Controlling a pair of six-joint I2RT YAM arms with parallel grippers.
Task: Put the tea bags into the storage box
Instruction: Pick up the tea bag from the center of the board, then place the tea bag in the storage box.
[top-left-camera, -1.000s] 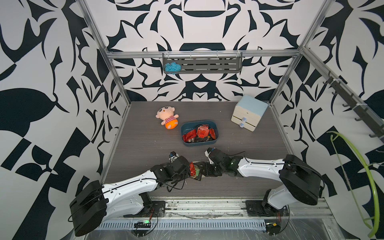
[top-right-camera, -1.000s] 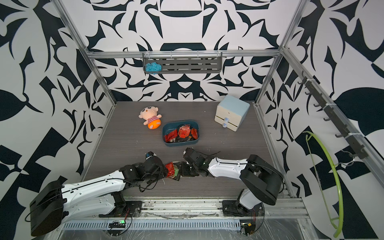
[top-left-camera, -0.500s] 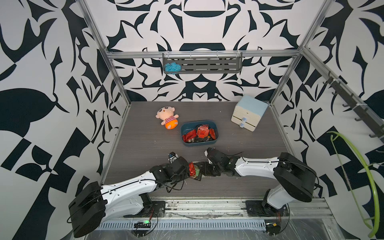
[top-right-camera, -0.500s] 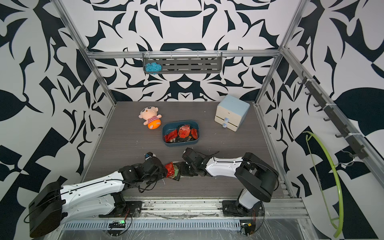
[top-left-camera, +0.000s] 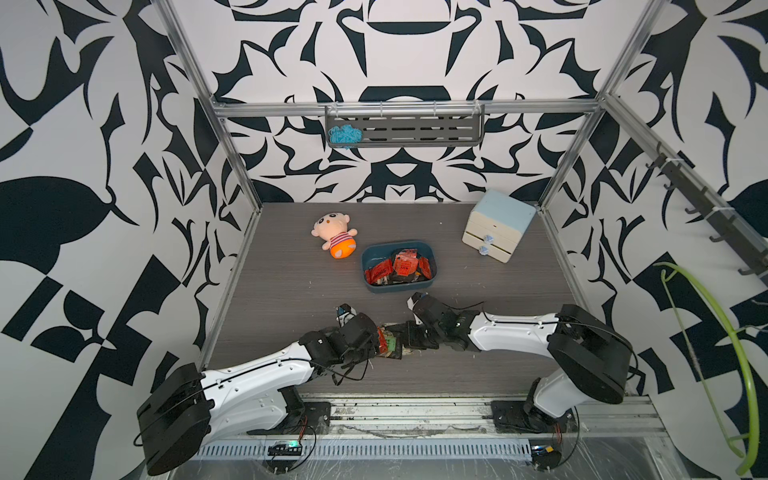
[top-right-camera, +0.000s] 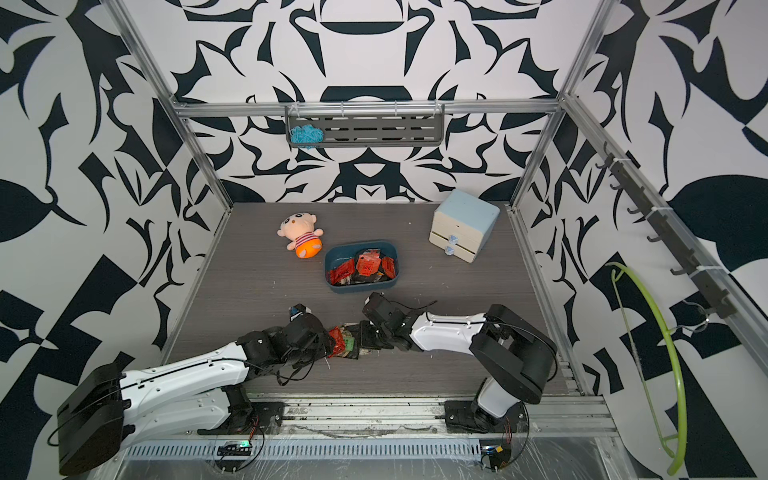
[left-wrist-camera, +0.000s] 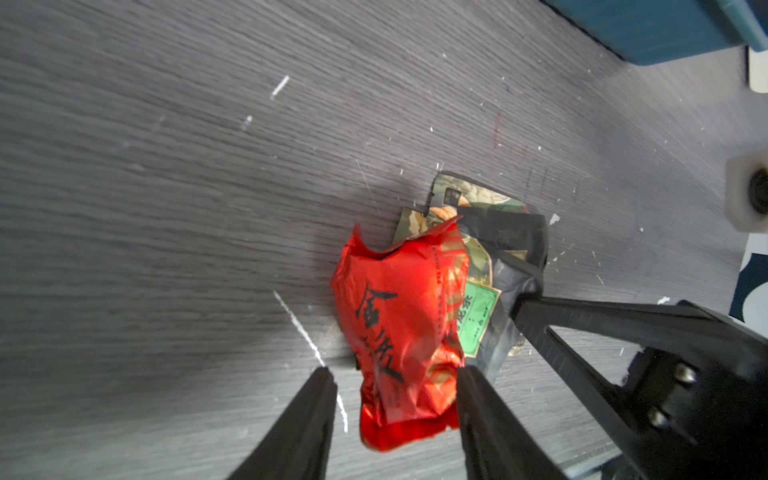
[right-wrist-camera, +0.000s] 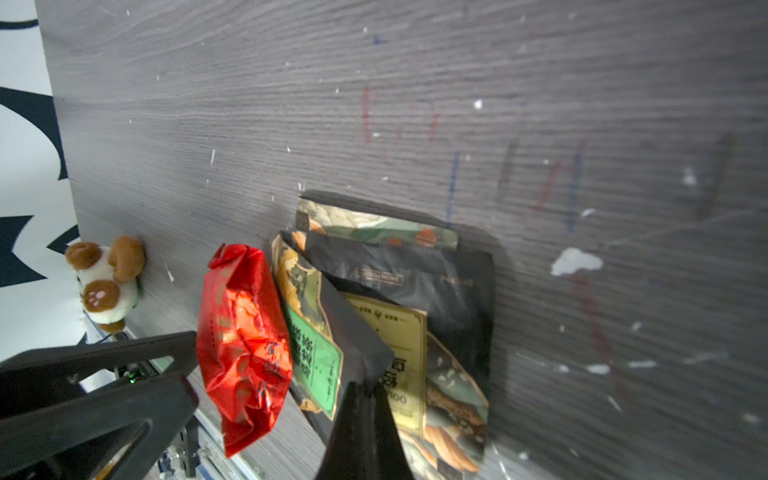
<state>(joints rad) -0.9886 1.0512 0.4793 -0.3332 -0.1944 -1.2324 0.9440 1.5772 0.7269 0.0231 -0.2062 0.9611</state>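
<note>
In a top view, the storage box (top-left-camera: 397, 288) sits mid table (top-left-camera: 291, 270), with loose tea bags (top-left-camera: 390, 345) piled nearer the front. Left wrist: left gripper (left-wrist-camera: 395, 374) is half open, straddling the red tea bag (left-wrist-camera: 395, 316), so squeeze its middle. Right wrist: right gripper (right-wrist-camera: 361, 392) is pinched shut, seemingly on a black sachet (right-wrist-camera: 353, 332) corner, so lift slowly.

Black-and-white patterned walls (top-left-camera: 415, 62), grey wood-grain floor (top-left-camera: 291, 282), aluminium frame (top-left-camera: 270, 109), slotted grey shelf (top-left-camera: 415, 134)

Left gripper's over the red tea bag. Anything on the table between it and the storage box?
Nothing visible: the table between the red tea bag and the storage box is bare in both top views. The right arm's wrist stands just beside that line, the right gripper shut on a black tea bag.
</note>
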